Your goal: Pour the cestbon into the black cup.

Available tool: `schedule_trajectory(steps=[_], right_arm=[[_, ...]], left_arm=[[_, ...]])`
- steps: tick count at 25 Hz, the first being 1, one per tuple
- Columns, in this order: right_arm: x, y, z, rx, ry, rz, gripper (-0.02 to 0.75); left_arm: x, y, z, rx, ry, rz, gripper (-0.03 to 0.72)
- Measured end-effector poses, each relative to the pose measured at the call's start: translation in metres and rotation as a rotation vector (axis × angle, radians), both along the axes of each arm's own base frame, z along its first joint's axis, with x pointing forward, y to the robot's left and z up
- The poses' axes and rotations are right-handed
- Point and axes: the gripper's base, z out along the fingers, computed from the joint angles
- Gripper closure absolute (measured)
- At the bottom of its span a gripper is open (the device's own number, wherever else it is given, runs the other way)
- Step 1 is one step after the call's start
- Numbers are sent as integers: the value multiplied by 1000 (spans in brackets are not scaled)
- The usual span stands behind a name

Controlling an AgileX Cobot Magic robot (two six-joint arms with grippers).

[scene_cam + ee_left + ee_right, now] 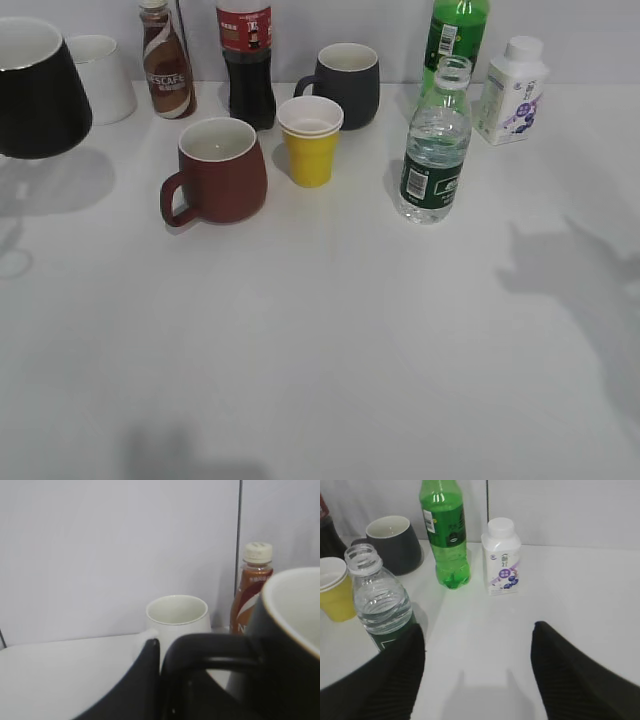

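The uncapped water bottle (435,150) stands at 2 o'clock on the table (330,330), about half full: light, thin-walled, squashy. Grip its ribbed middle gently. The right gripper (475,652) is open, empty. The left gripper (160,680) holds the black cup (35,90) by its handle, lifted at 10 o'clock.

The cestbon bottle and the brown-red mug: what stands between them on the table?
In the exterior view, only the yellow paper cup stands between the cestbon bottle and the brown-red mug.
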Motion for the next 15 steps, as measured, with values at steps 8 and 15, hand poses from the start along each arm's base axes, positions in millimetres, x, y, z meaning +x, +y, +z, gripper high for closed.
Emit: schedule_trajectory(steps=[8,15], right_arm=[[7,70,-23,-75,-61,189,238],[15,93,-93,-2,-51,127,239]], left_arm=[[-4,0,2,3,6,-2,651],[-4,-1,2,0,6,-8,651]])
